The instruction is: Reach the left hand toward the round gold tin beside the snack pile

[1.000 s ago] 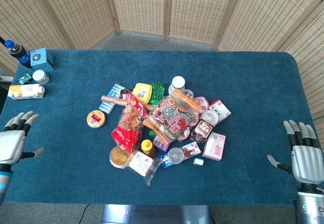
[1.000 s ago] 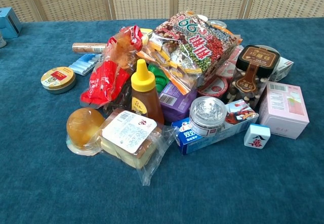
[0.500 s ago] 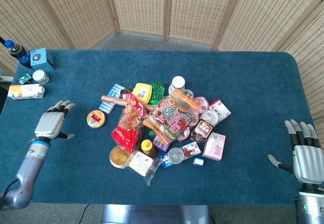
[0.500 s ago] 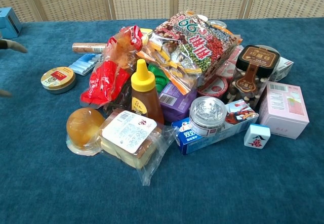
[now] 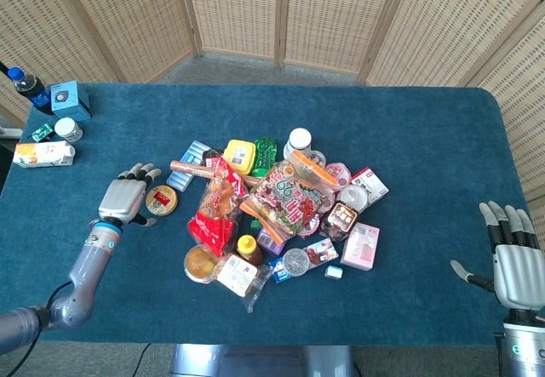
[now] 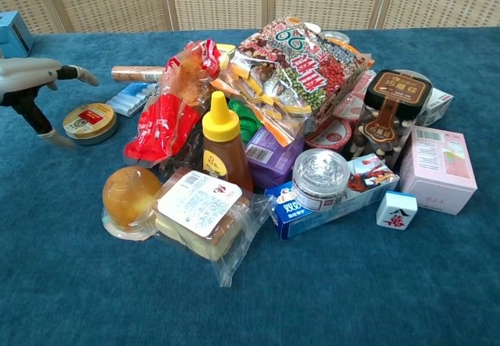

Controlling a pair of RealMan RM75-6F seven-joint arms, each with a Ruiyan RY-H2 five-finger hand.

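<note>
The tin point(image 5: 161, 199) lies flat on the table point(image 5: 409, 122), toward its left edge, just beside the left side of the pile point(image 5: 281, 207) and apart from it; a blue-and-white ridged pack is its nearest neighbour. The chest view shows the tin point(image 6: 89, 122) as a low round can with a printed gold lid and a short plain wall.

The left hand point(image 5: 126, 199) hovers just left of the tin, fingers spread and holding nothing; in the chest view the left hand point(image 6: 31, 80) shows at the left border, thumb pointing down near the tin's wall, not visibly touching. The right hand point(image 5: 515, 262) sits well apart near the table's right edge, fingers apart and empty.

The tin looks rigid and probably light, so it should not crush. Its smooth metal wall is likely slippery, and it is so shallow that there is little side to catch. The better hold, I judge, is across the rim, thumb on the near wall and fingers on the far one, pressing down slightly into the soft cloth. A push from one side only could slide it into the pack.
</note>
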